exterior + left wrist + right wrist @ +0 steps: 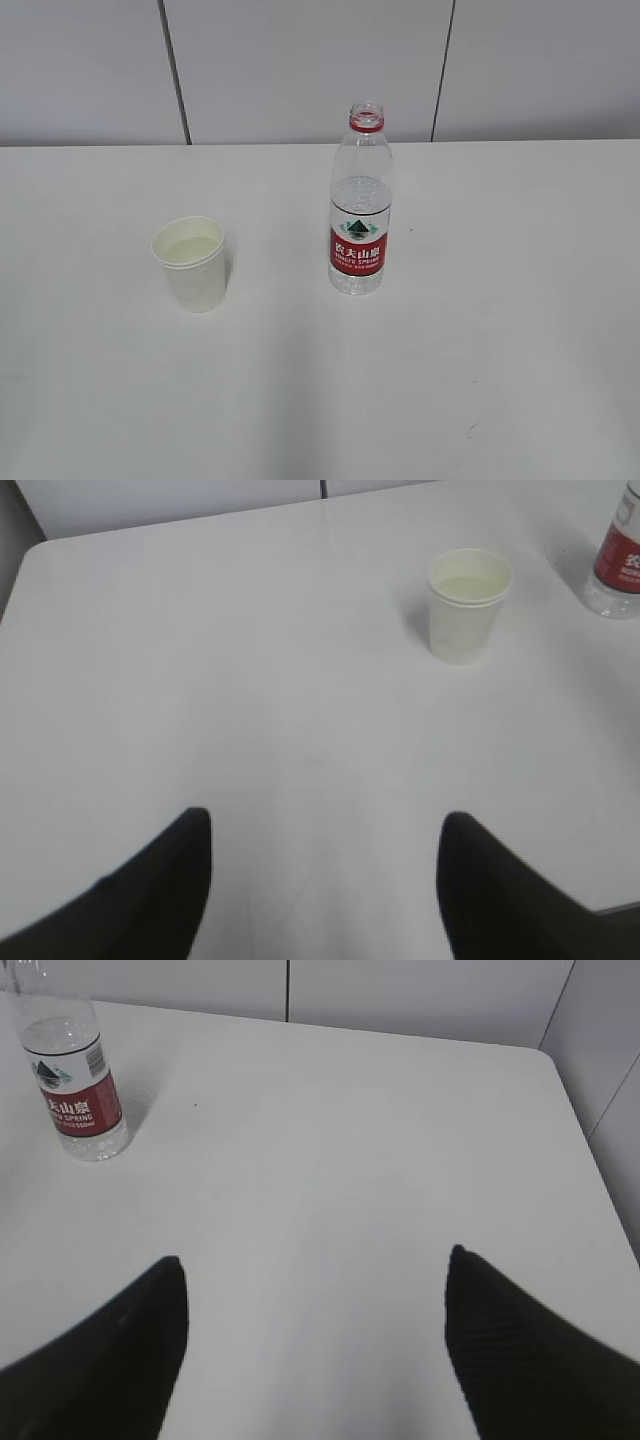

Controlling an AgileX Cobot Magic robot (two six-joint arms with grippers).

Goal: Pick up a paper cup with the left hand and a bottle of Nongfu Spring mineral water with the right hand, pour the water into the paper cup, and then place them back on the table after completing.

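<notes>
A white paper cup [192, 263] stands upright on the white table [450, 380], left of centre, with clear water [190, 249] inside. It also shows in the left wrist view [467, 604]. An uncapped Nongfu Spring bottle [361, 203] with a red label stands upright to the cup's right, partly full; it also shows in the right wrist view [73, 1080] and at the left wrist view's edge [618, 565]. My left gripper [325, 830] is open and empty, well short of the cup. My right gripper [315, 1270] is open and empty, away from the bottle. Neither gripper shows in the exterior view.
A grey panelled wall [300, 70] runs behind the table's far edge. The table's rounded left corner [30, 550] and right corner [545, 1055] show in the wrist views.
</notes>
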